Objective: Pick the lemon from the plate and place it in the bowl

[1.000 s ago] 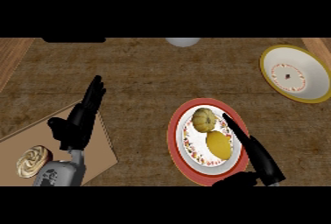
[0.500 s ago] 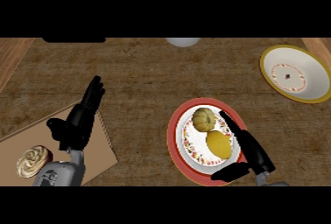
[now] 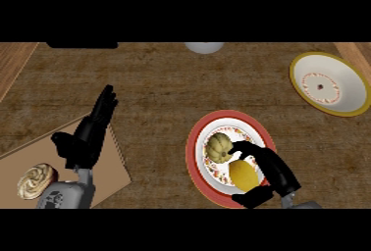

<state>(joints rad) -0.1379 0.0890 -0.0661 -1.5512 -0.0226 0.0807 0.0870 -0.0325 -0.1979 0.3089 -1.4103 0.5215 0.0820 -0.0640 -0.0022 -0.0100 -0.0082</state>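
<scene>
Although the worktop (image 3: 167, 88) carries several things, only three concern the task. A brown board (image 3: 109, 169) lies at the lower left with a small swirled cake (image 3: 36, 180) on it; neither plays any part.

The red-rimmed plate (image 3: 196, 157) sits near the lower edge, right of centre. The bowl (image 3: 326, 66), yellow-rimmed with a pale inside, stands well apart at the upper right and holds nothing.

The left robot hand (image 3: 87, 139) rests over the board's edge, fingers straight and spread, idle.

The right robot hand (image 3: 279, 174) is over the plate's right side. Its fingers run along the lemon (image 3: 244, 175) and hook round the far end, while the thumb sits at the near end, so the hand is curled round the fruit.

Progress, as judged: the grasp is being made or is just made. The lemon lies on the plate and shows no sign of being lifted. The lift, the carry to the upper right and the release into the bowl all remain.

The lemon is plain yellow, smooth and oval, its long axis pointing away from the robot. It lies just beside a tan ridged vegetable (image 3: 220, 145) on the same plate, which the fingertips come close to.
</scene>
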